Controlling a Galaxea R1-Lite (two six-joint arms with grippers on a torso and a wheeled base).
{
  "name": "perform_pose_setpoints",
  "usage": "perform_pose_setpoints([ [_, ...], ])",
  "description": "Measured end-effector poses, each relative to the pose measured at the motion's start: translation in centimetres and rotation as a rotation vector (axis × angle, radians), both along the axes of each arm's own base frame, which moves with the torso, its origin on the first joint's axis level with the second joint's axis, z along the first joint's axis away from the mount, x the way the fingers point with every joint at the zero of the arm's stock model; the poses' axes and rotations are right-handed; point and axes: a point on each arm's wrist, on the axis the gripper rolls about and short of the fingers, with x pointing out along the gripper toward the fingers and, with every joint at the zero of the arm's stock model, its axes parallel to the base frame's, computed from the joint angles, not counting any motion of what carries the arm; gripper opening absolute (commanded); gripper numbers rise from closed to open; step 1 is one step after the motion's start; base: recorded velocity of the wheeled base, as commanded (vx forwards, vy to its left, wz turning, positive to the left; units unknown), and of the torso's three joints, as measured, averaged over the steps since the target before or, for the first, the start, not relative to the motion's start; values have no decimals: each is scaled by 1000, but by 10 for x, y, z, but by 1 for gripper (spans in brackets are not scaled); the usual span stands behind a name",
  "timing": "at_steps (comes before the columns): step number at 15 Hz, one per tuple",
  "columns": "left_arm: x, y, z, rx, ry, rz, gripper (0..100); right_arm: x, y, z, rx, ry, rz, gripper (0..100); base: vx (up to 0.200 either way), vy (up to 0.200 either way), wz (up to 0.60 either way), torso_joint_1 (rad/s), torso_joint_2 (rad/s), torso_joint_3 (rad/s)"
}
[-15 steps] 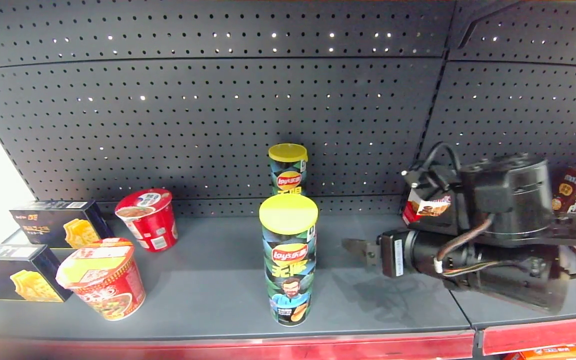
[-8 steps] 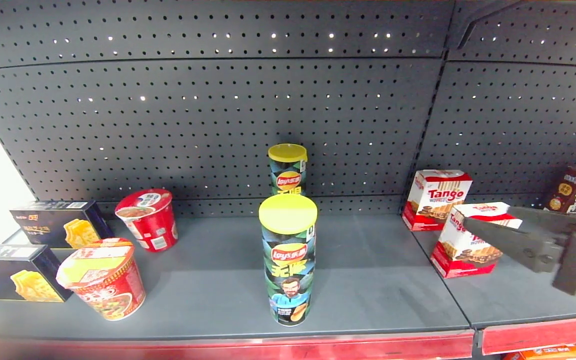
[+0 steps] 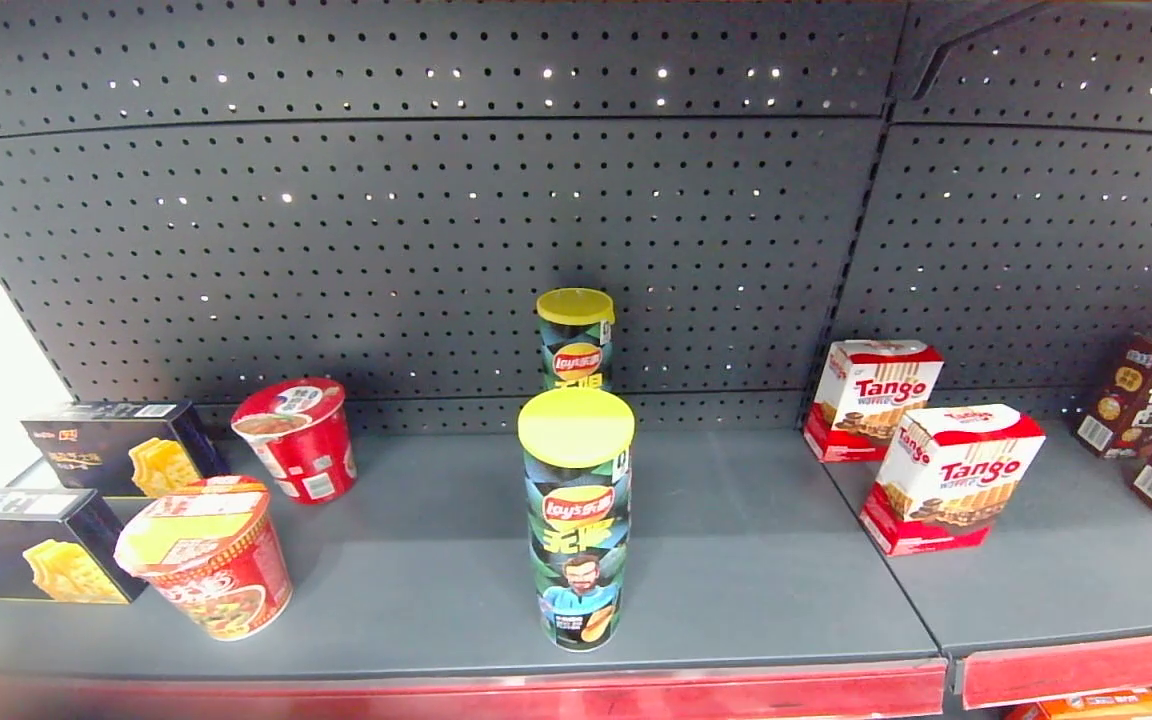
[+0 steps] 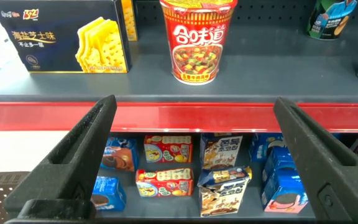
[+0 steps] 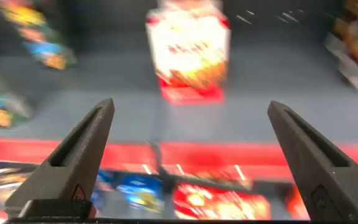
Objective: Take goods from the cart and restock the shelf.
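1. My left gripper (image 4: pixel 194 104) gapes wide, holding nothing, just short of the red shelf edge (image 4: pixel 179 117).
2. My right gripper (image 5: pixel 191 104) is spread as wide, facing a blurred wafer box (image 5: pixel 188 53).
3. The left wrist view gives me the lower-tier boxes (image 4: pixel 166 168) and a noodle cup (image 4: pixel 197 40) up on the shelf.
4. The head view gives me the chips can (image 3: pixel 576 520) at the front and a second can (image 3: pixel 576 340) behind it.

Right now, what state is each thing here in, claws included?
Front chip can, upright, lid on.
Back chip can, upright, lid on.
Front noodle cup, upright, sealed.
Back noodle cup, upright, sealed.
Front wafer box, upright, closed.
Back wafer box, upright, closed.
Front cracker box, closed.
Back cracker box, closed.
Left claw, open, empty.
Right claw, open, empty.
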Motion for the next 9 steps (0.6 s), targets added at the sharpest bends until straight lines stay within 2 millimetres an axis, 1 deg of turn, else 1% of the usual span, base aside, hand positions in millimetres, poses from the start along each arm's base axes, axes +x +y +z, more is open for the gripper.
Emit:
perform_pose_setpoints([
  [2, 0, 0, 0, 0, 0, 0, 100, -15, -2, -28, -6, 18, -84, 100, 0, 0, 0, 0, 0, 0],
  [4, 0, 0, 0, 0, 0, 0, 100, -25, 0, -49, -25, 45, -96, 100, 0, 0, 0, 0, 0, 0],
  [6, 0, 0, 0, 0, 0, 0, 100, -29, 1, -54, -72, 12, -77, 100, 0, 0, 0, 0, 0, 0],
  [9, 0, 0, 0, 0, 0, 0, 100, -31, 1, -55, -73, -15, -83, 100, 0, 0, 0, 0, 0, 0],
])
